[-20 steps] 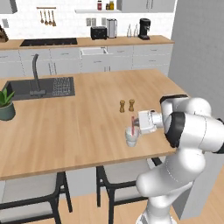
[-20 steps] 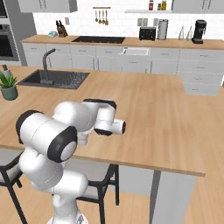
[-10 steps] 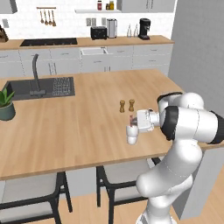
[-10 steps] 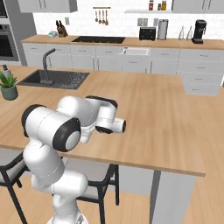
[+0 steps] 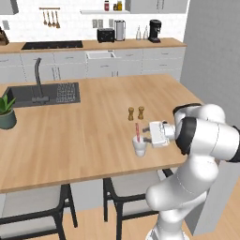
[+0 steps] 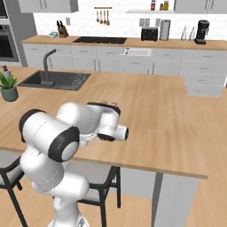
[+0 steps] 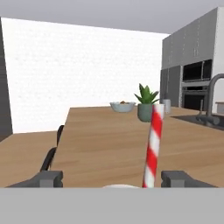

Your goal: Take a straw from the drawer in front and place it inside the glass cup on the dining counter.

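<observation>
The glass cup (image 5: 139, 147) stands near the front edge of the dining counter (image 5: 79, 140), just in front of two brown shakers. The straw (image 5: 137, 131), striped red and white, stands upright in the cup and leans slightly. My gripper (image 5: 146, 133) reaches in level from the right, its jaws open on either side of the straw's upper part. In the hand view the straw (image 7: 152, 148) rises free between the fingertips (image 7: 178, 178), nearer the right one, above the cup's pale rim (image 7: 119, 186). The drawer is open in the back counter.
Two shakers (image 5: 136, 112) stand just behind the cup. A sink (image 5: 44, 93) with a dark faucet and a potted plant (image 5: 6, 112) are at the counter's left. Dark stools (image 5: 133, 185) stand under the front edge. A bowl (image 7: 122, 106) sits at the counter's far end.
The jaws have gone from shut on the straw to open. The straw now stands in the cup by itself. The arm's elbow has shifted slightly.
</observation>
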Available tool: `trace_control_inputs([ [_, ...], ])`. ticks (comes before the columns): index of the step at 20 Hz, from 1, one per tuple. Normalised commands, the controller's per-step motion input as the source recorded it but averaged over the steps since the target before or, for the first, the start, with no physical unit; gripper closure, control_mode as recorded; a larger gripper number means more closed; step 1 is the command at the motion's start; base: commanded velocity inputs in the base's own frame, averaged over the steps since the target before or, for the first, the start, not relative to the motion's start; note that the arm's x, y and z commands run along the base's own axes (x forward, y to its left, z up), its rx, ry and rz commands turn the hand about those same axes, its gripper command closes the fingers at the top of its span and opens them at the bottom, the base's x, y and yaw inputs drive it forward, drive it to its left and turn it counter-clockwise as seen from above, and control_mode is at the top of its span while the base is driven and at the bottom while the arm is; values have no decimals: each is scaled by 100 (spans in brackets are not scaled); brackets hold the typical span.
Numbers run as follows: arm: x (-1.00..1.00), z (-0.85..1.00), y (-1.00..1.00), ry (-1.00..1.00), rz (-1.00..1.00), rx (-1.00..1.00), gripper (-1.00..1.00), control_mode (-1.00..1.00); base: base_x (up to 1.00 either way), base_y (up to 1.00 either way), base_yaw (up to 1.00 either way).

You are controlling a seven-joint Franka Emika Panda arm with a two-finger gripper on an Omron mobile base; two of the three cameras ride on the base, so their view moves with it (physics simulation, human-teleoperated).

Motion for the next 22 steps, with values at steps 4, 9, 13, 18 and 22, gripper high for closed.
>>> trace_control_inputs([
  [4, -28, 0, 0, -6, 0, 0, -100, -100, 0, 0, 0],
  [9, -24, 0, 0, -7, 0, 0, -100, -100, 0, 0, 0],
  [13, 0, 0, 0, -10, 0, 0, -100, -100, 0, 0, 0],
  [18, -13, 18, -2, -13, -1, 0, -100, -100, 0, 0, 0],
  [22, -38, 48, -29, -12, -12, -3, -100, -100, 0, 0, 0],
])
